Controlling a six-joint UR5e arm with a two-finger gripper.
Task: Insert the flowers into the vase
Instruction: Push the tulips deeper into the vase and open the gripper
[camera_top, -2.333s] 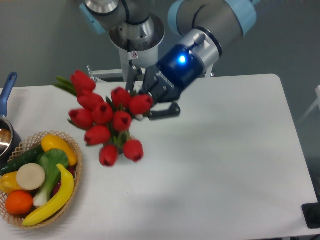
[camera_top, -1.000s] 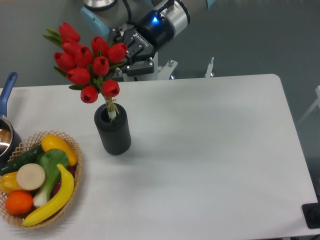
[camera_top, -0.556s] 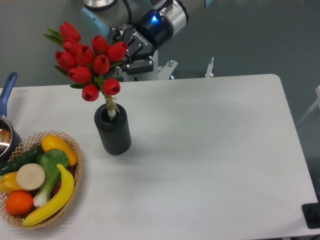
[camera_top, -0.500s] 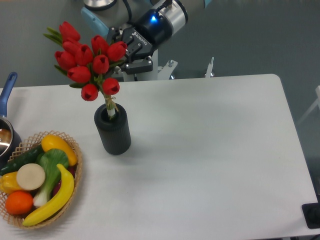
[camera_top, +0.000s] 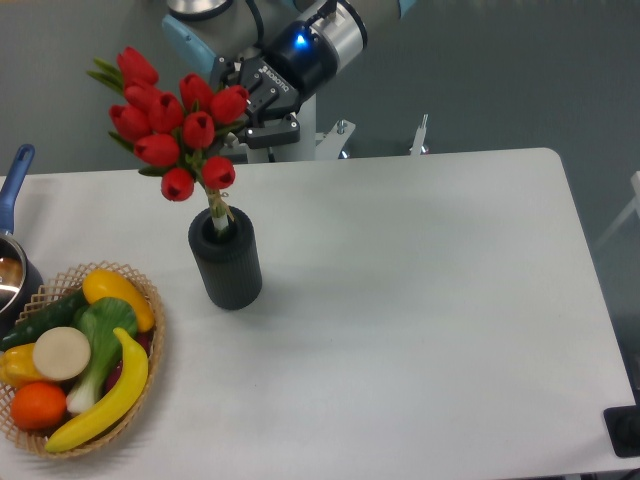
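Flowers (camera_top: 175, 125) stand with their stem ends down in the vase (camera_top: 226, 262), which sits toward the left edge of the tabletop (camera_top: 420, 300). How deep the stems reach is hidden by its mouth. Red buds partly cover my jaws; they look spread beside the bunch, though contact is unclear.

The arm (camera_top: 330, 30) was silver-grey metal with pale blue plastic caps at its joints. Its wrist ended in a bright metal ring with a glowing blue light. Beyond that sat the black gripper (camera_top: 252, 112), bearing small white lettering on its body and two dark fingers (camera_top: 268, 128). A thin black cable ran along the wrist.
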